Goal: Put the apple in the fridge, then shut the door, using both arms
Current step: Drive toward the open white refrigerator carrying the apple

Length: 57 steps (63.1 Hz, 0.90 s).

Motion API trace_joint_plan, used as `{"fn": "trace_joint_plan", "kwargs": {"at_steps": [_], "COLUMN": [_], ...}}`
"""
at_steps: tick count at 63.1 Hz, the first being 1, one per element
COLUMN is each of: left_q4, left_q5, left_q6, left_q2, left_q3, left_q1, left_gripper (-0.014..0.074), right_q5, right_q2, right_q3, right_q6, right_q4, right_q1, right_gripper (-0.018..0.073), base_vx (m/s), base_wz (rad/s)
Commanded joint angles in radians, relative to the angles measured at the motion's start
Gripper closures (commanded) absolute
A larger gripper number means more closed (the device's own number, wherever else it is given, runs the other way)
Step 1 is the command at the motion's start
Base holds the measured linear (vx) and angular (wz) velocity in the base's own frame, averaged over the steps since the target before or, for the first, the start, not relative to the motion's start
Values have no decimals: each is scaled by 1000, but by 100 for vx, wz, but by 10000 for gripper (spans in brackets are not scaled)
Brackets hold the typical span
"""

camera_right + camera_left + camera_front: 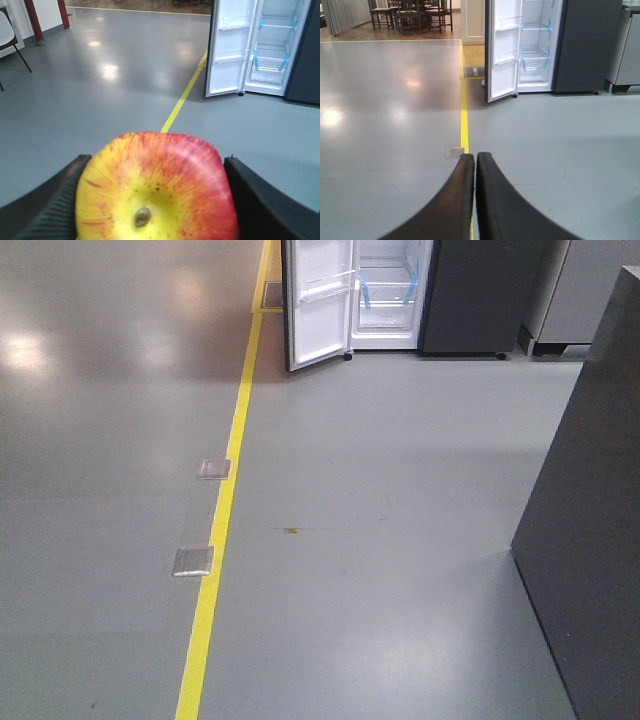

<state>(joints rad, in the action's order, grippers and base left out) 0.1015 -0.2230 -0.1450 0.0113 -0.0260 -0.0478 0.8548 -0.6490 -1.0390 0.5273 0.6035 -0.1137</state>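
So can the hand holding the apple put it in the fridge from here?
Probably not yet. The right hand grips the apple, but the fridge stands far across open floor; its door is open.

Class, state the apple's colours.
Red streaked over yellow, yellowest around the stem end. The apple shows best in the right wrist view.

The left gripper [475,157] is reaching up from the bottom centre of its frame, its two fingers pressing together. The right gripper [156,167] is clamping the apple [157,195] between both fingers along the bottom edge.
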Motion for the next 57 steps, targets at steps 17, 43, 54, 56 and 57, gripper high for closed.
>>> {"fn": "trace_joint_plan", "kwargs": {"at_steps": [17,43,54,56,57], "left_q4": [-8,-8,-8,-8,-8], "left_q5": [81,81,81,81,81], "left_q6": [-11,-11,-11,-11,-11], "left_q2": [15,15,15,15,15], "left_q3": [-21,-21,-21,-21,-21], "left_q1": [1,1,1,1,1], "left_gripper": [603,603,603,603,603], "right_q5": [-75,-75,-75,-75,-75], "right_q2": [-2,-2,-2,-2,-2], "right_q3": [-25,-25,-25,-25,-25], "right_q6": [10,10,10,10,10], "right_q4": [33,33,33,33,33], "right_q1": [-3,-3,-3,-3,-3], "right_gripper": [563,563,563,563,563], "base_vx": [29,29,29,28,28], "base_wz": [-1,1,0,1,1]}}
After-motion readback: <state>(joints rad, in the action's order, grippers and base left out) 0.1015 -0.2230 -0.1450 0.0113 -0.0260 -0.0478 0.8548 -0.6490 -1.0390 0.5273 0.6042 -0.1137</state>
